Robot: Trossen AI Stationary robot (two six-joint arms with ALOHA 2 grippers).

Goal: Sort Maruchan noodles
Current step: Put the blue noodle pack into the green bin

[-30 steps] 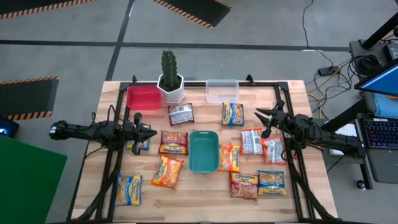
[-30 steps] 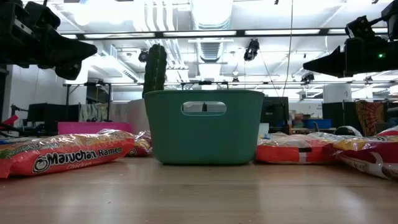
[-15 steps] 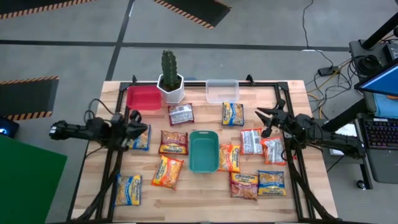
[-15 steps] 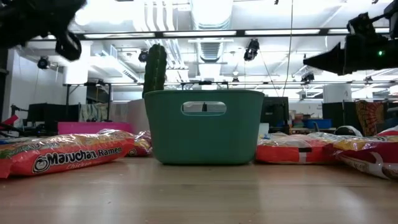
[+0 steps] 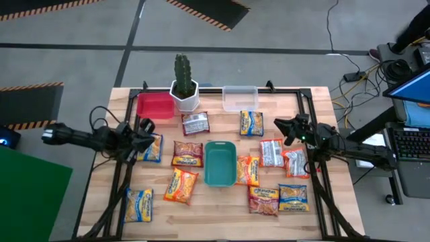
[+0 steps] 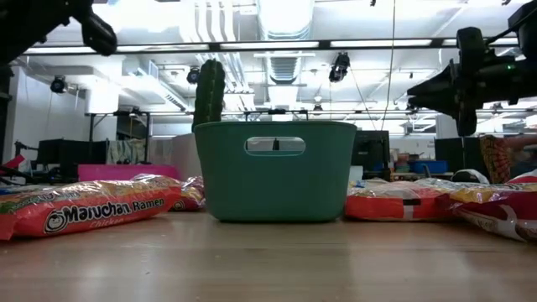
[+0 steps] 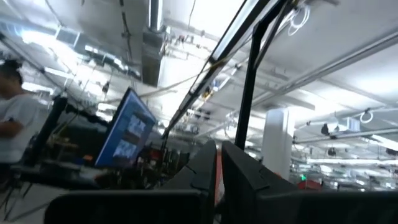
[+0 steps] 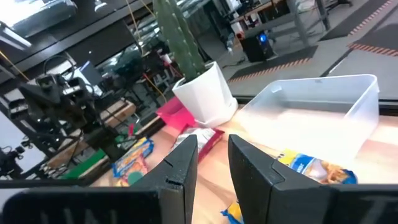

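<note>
though three trays stand ready, the pink tray (image 5: 155,105), the clear tray (image 5: 240,98) and the green tray (image 5: 220,163), none holds a noodle packet that i can see, so the sorting looks barely begun. about a dozen noodle packets (image 5: 187,153) lie flat on the table (image 5: 218,215), spread around the green tray: yellow-blue ones near the left edge and the front right, orange-red ones left of the green tray, white-red ones toward the right. a cactus (image 5: 183,74) in a white pot sits between the pink and clear trays.

the left gripper (image 5: 146,134) hangs above the yellow-blue packet (image 5: 153,147) just beside the pink tray; in its wrist view the fingers (image 7: 249,177) sit nearly together with something orange-red showing in the narrow gap, though whether they clamp anything i cannot tell. the right gripper (image 5: 281,125) hovers near the white-red packets with its fingers (image 8: 180,165) a little apart and nothing between them.

compared with a second ago, the left arm has drawn back toward the table's left edge and lifted, its wrist camera now tipped up at the ceiling, uncovering the yellow-blue packet it had been over. the right gripper has turned a good deal but stayed in about the same place. every packet lies where it lay.
</note>
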